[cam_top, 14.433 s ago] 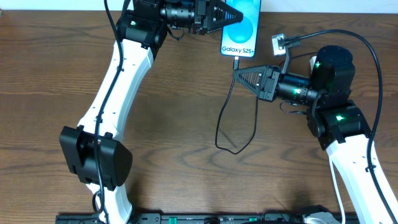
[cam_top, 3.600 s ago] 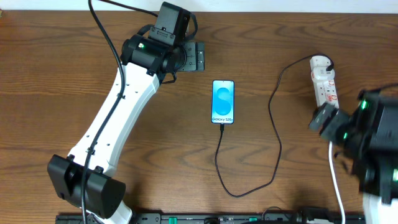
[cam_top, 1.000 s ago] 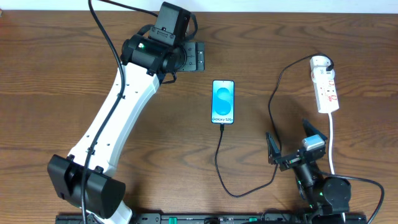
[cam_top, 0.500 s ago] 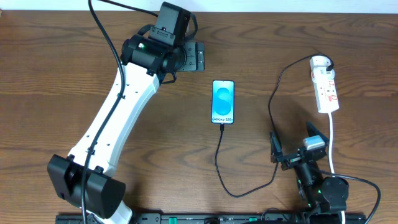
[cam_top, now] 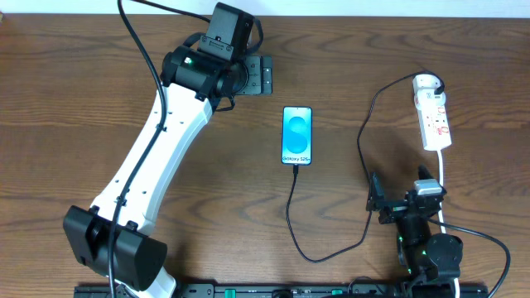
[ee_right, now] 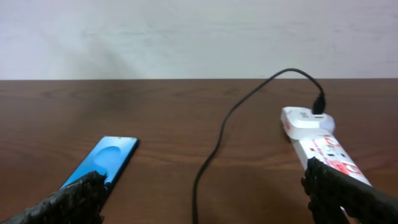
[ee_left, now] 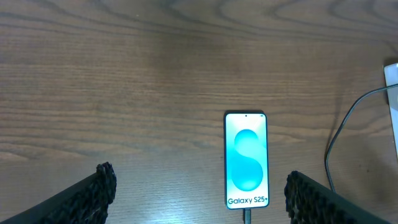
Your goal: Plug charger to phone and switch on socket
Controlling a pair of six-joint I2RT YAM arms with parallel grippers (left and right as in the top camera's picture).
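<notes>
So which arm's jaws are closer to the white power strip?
Right. The right arm sits near the power strip's cord end; the left arm is far off, beyond the phone.

White arm links (cam_top: 174,116), black joints (cam_top: 116,244)

Brown wooden table (cam_top: 66,99), pale wall (ee_right: 186,37) behind

The slim rectangular smartphone (cam_top: 297,135) lies flat with its blue-and-white screen lit, face up, well to the left of the right gripper (cam_top: 400,192). The thin black cable (cam_top: 289,207) enters its near end, loops past the gripper's left side and reaches the rounded far end of the white elongated power strip (cam_top: 434,116), which lies beyond the gripper.
</notes>
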